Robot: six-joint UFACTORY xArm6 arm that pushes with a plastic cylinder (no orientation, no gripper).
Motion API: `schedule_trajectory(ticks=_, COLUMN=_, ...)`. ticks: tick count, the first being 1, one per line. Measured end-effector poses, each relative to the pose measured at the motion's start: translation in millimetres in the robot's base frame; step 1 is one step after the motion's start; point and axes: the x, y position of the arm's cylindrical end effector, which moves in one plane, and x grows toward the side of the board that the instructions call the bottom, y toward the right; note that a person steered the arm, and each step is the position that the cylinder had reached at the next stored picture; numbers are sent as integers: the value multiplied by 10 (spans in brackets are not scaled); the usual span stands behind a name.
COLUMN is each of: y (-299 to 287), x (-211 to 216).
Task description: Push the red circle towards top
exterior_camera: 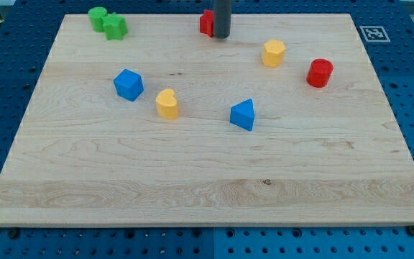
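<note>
Pale wooden board (207, 180) on blue pegboard. Near top edge stands my tip (222, 36), grasping nothing, touching another red block (206, 22) at its left. Far right and lower sits red circle block (320, 73), untouched, probably awaiting approach from below.

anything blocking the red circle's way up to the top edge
Nothing visible does: the board above the red circle is bare. My tip is far off to the view's left, beside another red block.

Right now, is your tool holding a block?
No. My tip holds nothing; it sits against a red block at the view's top, far from the red circle.
</note>
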Motion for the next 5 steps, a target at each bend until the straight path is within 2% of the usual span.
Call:
schedule_trajectory(ticks=1, y=183, x=395)
schedule_trajectory(ticks=2, y=589, x=1029)
schedule_trajectory(ticks=3, y=1263, x=1318)
schedule_trajectory(ticks=4, y=1853, x=1434)
schedule_trajectory(ticks=5, y=2165, x=1679)
